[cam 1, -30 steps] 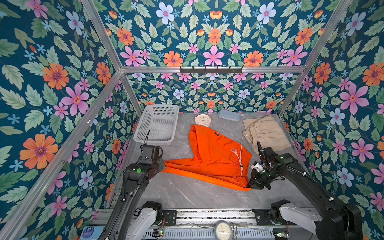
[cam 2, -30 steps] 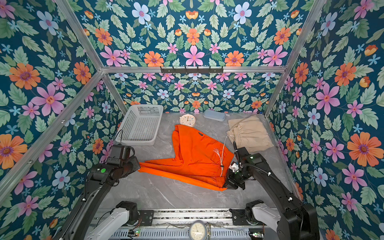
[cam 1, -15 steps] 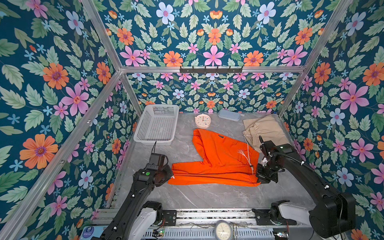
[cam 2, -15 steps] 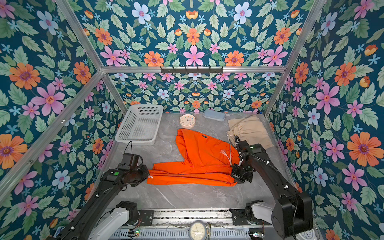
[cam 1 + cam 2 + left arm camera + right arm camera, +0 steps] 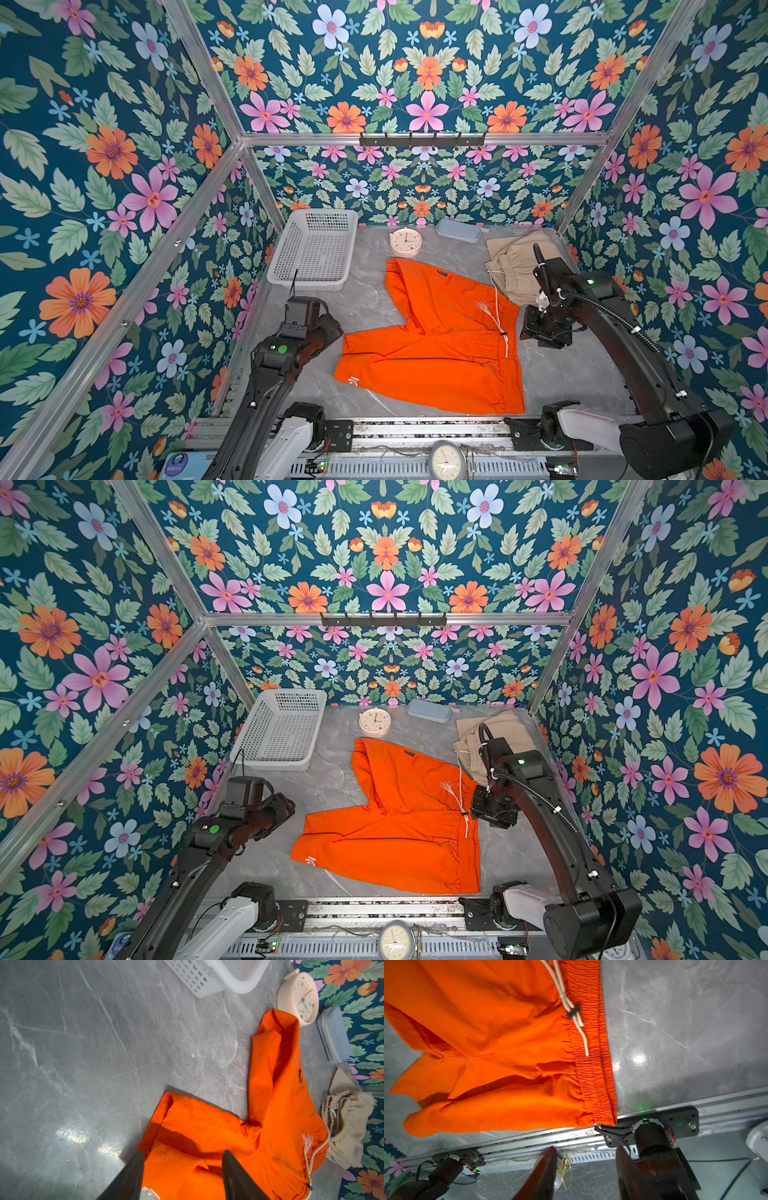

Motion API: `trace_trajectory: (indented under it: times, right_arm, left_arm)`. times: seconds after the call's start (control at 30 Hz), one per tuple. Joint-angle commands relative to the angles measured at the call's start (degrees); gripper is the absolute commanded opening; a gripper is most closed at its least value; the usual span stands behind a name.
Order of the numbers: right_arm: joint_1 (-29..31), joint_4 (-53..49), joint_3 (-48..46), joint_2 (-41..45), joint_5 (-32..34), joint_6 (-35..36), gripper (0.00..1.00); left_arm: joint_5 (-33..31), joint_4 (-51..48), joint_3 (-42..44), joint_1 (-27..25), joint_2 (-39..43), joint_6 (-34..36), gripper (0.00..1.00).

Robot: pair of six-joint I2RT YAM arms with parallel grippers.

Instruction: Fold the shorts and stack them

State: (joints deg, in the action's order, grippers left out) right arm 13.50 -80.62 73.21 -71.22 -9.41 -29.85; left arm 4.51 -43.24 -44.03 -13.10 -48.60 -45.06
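Two pairs of shorts lie on the grey worktop (image 5: 370, 305). Orange shorts (image 5: 440, 357) sprawl unfolded near its front edge, waistband toward the right edge, one leg splayed toward the back and the other toward the left edge. Beige shorts (image 5: 515, 270) sit in the back right corner. Left jaws stand wide over a leg hem, right jaws wide beside the waistband, and neither holds cloth. Likely trouble: splayed legs folding crooked, or the loose white drawstring (image 5: 582, 1038) snagging.
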Motion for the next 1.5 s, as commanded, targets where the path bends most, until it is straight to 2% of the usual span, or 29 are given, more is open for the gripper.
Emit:
trace_trajectory:
  times: [0.0,0.1,0.2,0.37,0.5,0.7,0.77,0.87,0.93,1.07,1.27,1.47]
  right_arm:
    - [3.1,12.5,-0.3,-4.5,-7.2,1.4,0.46]
    - [6.3,25.6,0.3,-11.4,-12.1,0.9,0.45]
    - [8.1,37.0,3.8,-19.4,-15.6,0.6,0.44]
    - [9.2,49.3,12.3,-33.8,-19.6,0.5,0.43]
    - [9.3,51.1,20.4,-43.5,-19.7,1.0,0.43]
    - [9.3,52.5,29.3,-53.8,-22.4,1.8,0.42]
    - [9.3,52.5,31.5,-56.2,-23.3,1.9,0.42]
    - [9.3,52.5,34.9,-60.0,-25.4,2.0,0.42]
    - [9.3,51.4,37.0,-62.3,-24.8,2.0,0.42]
    - [9.0,46.3,41.4,-67.2,-17.5,1.1,0.41]
    - [8.1,42.7,41.7,-69.2,-10.1,0.4,0.40]
    - [8.2,43.1,39.4,-68.0,-8.1,0.5,0.40]
  left_arm:
    - [5.7,13.5,0.0,-0.2,-5.8,3.4,0.60]
    - [6.5,24.0,-2.5,-2.9,-15.0,4.6,0.59]
    - [6.3,29.6,-8.3,-6.2,-26.2,7.3,0.60]
    - [8.8,37.5,-17.0,-8.4,-44.0,8.1,0.63]
    - [8.1,37.5,-24.6,-8.9,-55.7,8.9,0.63]
    - [10.4,39.6,-31.7,-9.0,-65.8,8.8,0.63]
    - [10.4,39.6,-33.1,-9.1,-67.9,8.8,0.58]
    - [8.9,38.0,-34.7,-9.0,-70.1,9.3,0.44]
    - [7.6,36.6,-35.2,-9.1,-70.0,10.5,0.26]
    - [5.1,36.6,-33.1,-9.0,-66.4,12.2,0.02]
    - [-0.9,35.7,-26.4,-8.5,-58.4,14.3,0.00]
    - [-4.1,34.9,-15.7,-7.3,-51.3,13.5,0.00]
